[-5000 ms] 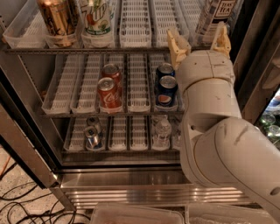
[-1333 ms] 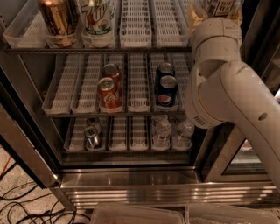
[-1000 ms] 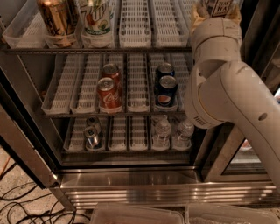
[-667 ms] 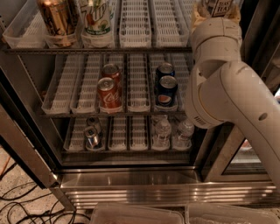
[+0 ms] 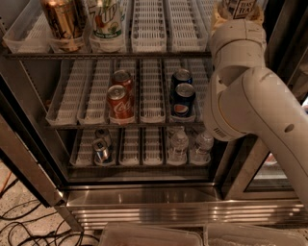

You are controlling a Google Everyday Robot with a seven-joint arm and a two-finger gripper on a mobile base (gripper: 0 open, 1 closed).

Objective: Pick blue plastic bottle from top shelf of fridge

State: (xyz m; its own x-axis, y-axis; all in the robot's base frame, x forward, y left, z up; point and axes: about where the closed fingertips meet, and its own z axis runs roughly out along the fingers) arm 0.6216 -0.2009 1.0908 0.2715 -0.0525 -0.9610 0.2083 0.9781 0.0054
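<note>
The hand has moved and closed since the earlier pictures. The hand sits upper right at the blue plastic bottle, which shows a TEA label; I cannot tell its grip.

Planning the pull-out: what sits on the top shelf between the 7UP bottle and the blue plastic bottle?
Only empty white lanes, per the camera view. The 7UP bottle stands left; the gripper is at the blue plastic bottle, top right.
</note>
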